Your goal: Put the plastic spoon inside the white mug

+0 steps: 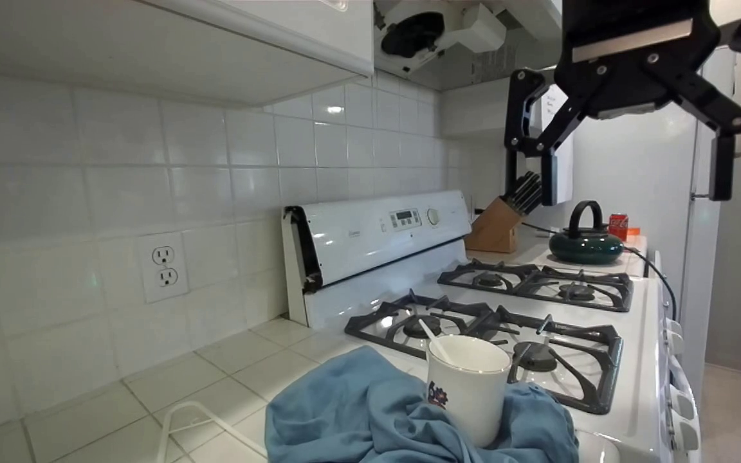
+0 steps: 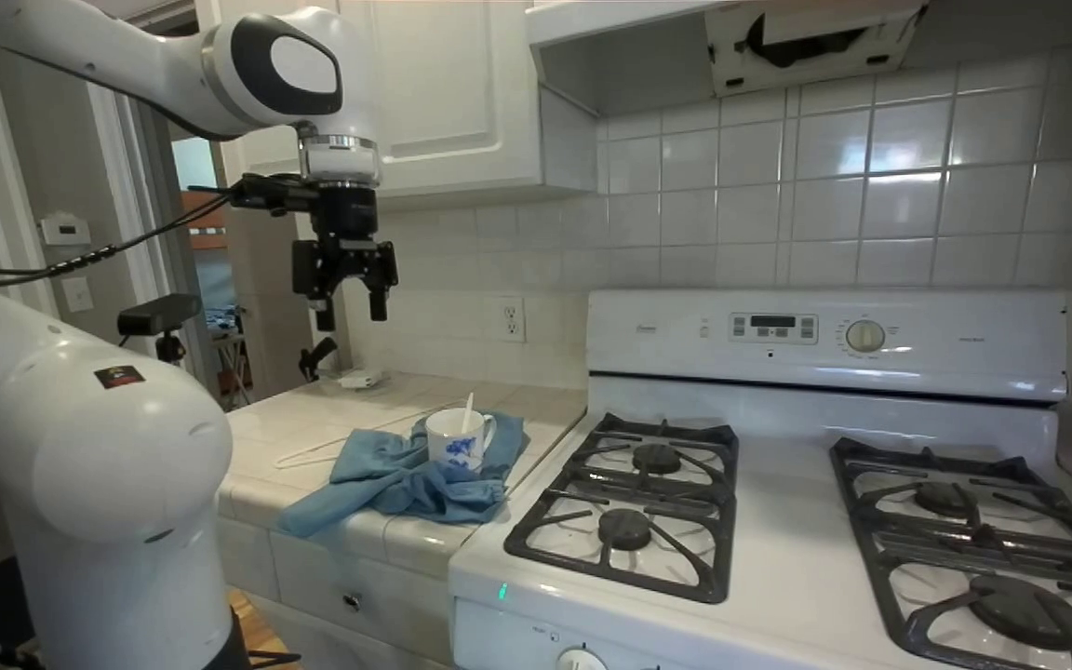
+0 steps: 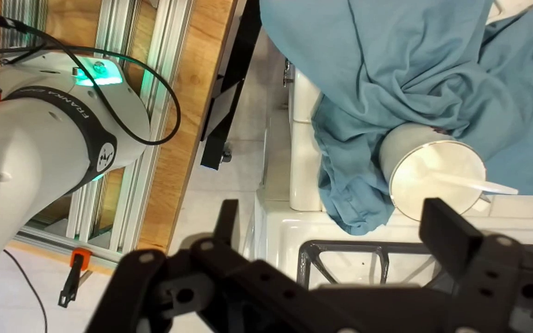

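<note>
The white mug (image 1: pixel 470 402) sits on a crumpled blue cloth (image 1: pixel 357 399) at the counter's stove-side edge; it has a small printed design. The mug also shows in an exterior view (image 2: pixel 450 447) and in the wrist view (image 3: pixel 405 143). The white plastic spoon (image 1: pixel 433 339) stands slanted inside the mug, its handle poking over the rim, in an exterior view (image 2: pixel 468 409) and the wrist view (image 3: pixel 479 184). My gripper (image 1: pixel 634 186) is open and empty, high above the mug and apart from it, also in an exterior view (image 2: pixel 351 314) and the wrist view (image 3: pixel 333 208).
The stove with black grates (image 2: pixel 624 530) adjoins the counter. A white hanger (image 1: pixel 197 411) lies by the cloth. A green kettle (image 1: pixel 586 246), a knife block (image 1: pixel 494 226) and a red can (image 1: pixel 618 226) stand beyond the stove. Cabinets (image 2: pixel 462 93) hang above.
</note>
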Robot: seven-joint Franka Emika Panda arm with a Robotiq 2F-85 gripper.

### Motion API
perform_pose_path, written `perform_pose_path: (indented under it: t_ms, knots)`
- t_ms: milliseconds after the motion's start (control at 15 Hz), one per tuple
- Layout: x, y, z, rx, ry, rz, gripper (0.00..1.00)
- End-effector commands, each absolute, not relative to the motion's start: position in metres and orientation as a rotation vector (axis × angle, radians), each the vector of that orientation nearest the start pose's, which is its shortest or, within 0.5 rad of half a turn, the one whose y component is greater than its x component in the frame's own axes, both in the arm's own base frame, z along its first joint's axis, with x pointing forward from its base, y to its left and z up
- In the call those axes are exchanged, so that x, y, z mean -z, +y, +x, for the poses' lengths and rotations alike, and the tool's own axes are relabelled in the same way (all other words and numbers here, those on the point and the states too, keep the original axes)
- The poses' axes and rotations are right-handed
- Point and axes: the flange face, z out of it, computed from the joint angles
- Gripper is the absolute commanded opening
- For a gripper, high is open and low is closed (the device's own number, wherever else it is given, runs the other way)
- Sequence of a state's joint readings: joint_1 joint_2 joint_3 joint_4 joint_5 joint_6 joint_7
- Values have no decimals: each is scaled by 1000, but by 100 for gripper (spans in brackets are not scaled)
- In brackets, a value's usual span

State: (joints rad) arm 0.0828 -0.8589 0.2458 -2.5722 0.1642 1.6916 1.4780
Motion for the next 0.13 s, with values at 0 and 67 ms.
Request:
perform_pose_path:
  t_ms: [0, 67]
  knots:
    - [-511, 119, 274, -9, 1874, -2573, 100]
    - [-511, 119, 274, -9, 1874, -2573, 100]
